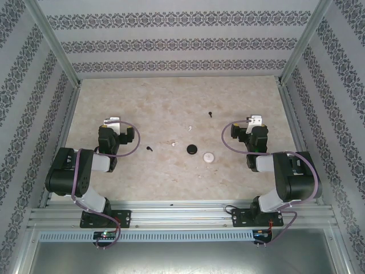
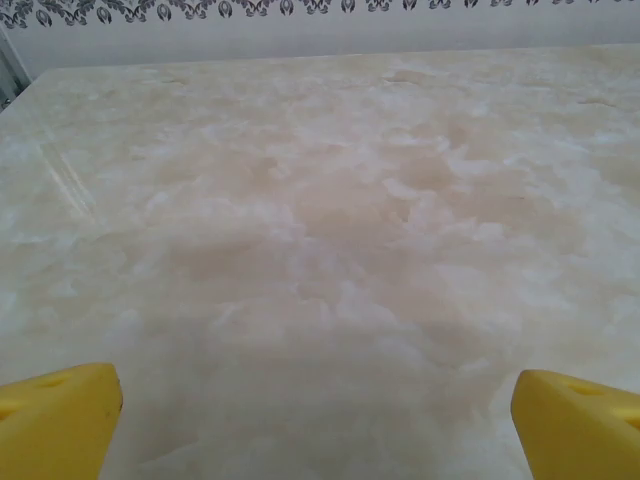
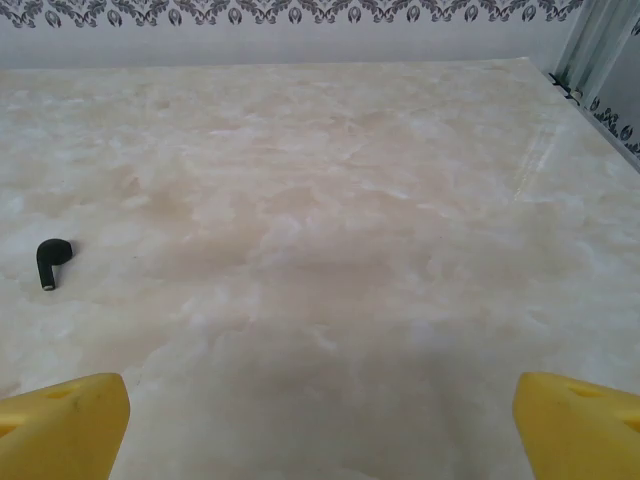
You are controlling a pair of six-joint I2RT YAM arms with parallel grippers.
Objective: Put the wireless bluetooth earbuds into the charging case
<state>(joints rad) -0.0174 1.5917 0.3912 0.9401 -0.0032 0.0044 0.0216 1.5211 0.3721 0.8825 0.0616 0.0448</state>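
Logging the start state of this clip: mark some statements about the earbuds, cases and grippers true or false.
1. The left gripper and right gripper are open and empty. True.
2. The black earbuds are already in the black case. False: both lie loose on the table.
3. The white case lies close beside the black case. True.
4. The right wrist view shows a white earbud. False: it shows a black one.
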